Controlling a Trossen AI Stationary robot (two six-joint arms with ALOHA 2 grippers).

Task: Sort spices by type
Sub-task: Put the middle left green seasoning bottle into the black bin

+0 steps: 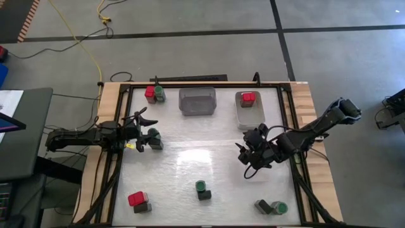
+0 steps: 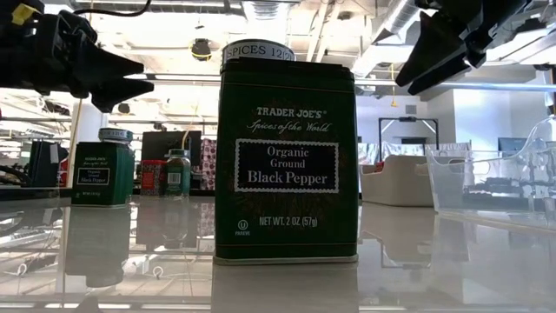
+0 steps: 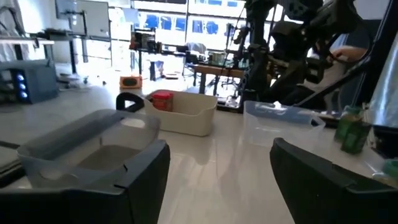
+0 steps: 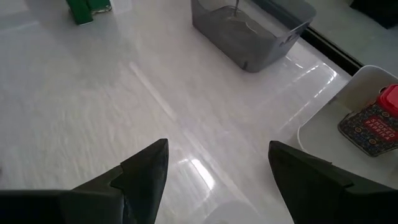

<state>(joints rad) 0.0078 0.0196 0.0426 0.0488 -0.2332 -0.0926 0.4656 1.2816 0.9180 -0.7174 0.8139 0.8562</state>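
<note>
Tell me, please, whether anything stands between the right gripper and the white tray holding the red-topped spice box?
Nothing visible does. The right gripper hangs open just in front of the white tray, and only bare table lies between them. The grey tray sits off to the side, and the red-topped box already lies inside.

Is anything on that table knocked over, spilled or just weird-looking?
Nothing is spilled or visibly broken. One red-topped spice already sits in the white tray, while the other spices stand in mixed little clusters around the table's edges.
</note>
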